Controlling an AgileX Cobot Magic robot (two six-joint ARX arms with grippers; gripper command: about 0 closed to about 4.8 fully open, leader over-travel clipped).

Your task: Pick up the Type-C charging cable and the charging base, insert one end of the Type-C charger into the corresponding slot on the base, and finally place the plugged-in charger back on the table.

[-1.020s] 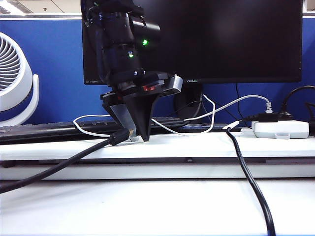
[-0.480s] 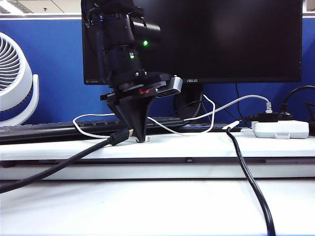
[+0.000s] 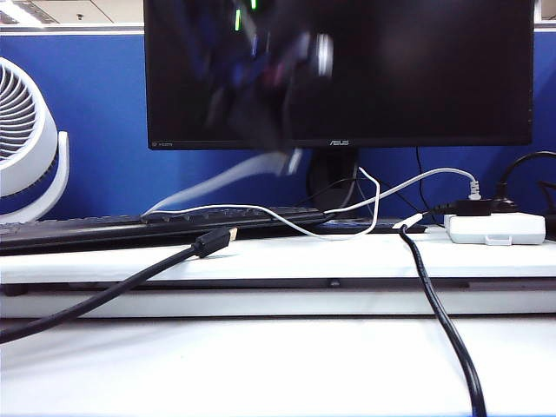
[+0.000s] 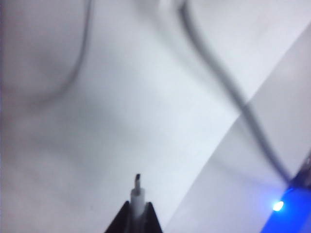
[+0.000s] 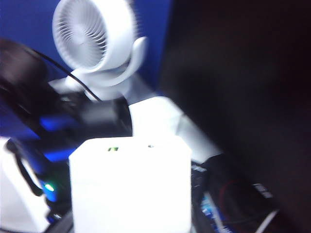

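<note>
Cable [image 4: 138, 191] plug sits pinched in the left gripper [image 4: 138, 213], raised in front of the monitor [image 3: 417, 69], while the right gripper, unseen but evidently spread around the base [image 5: 130, 187], holds it aloft: align plug squarely before pushing.

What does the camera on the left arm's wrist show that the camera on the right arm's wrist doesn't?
Only the left wrist view shows the left pincer shut on the white plug of the charging cable, above the blurred white table, which a dark cable crosses.

Only the right wrist view shows the white charging block filling the foreground close to the camera, a white fan and a dark monitor. The right pincer itself is not visible there.

Both views are blurred, and each has a white part for the plugging job up close.
</note>
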